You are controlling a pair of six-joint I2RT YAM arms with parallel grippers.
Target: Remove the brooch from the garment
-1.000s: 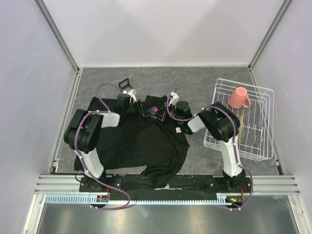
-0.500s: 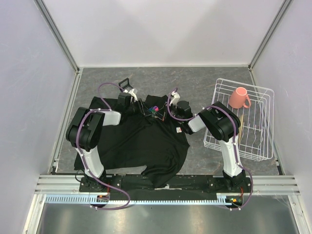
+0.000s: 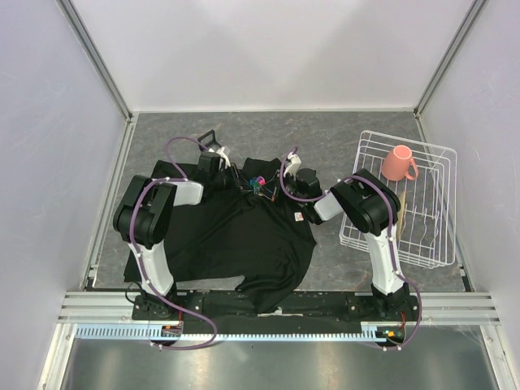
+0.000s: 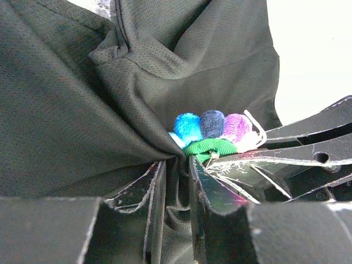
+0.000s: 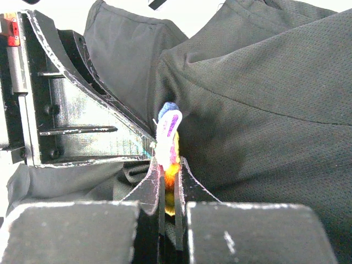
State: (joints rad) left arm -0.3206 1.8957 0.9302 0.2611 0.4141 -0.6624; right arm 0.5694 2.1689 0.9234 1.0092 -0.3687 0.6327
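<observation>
Brooch (image 4: 212,129) at far edge of black shirt (image 3: 236,236) on table (image 3: 325,134), R tool (image 5: 168,168) clamped on brooch, L tool (image 4: 175,168) pinching shirt fabric just beside it, both tools close together, fabric bunched there

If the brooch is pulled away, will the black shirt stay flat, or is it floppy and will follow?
The garment is probably floppy: it bunches into deep folds where the left gripper pinches it. It would likely lift with the brooch, which the right gripper clamps, unless held down. The thin mesh cloth seems light.
</observation>
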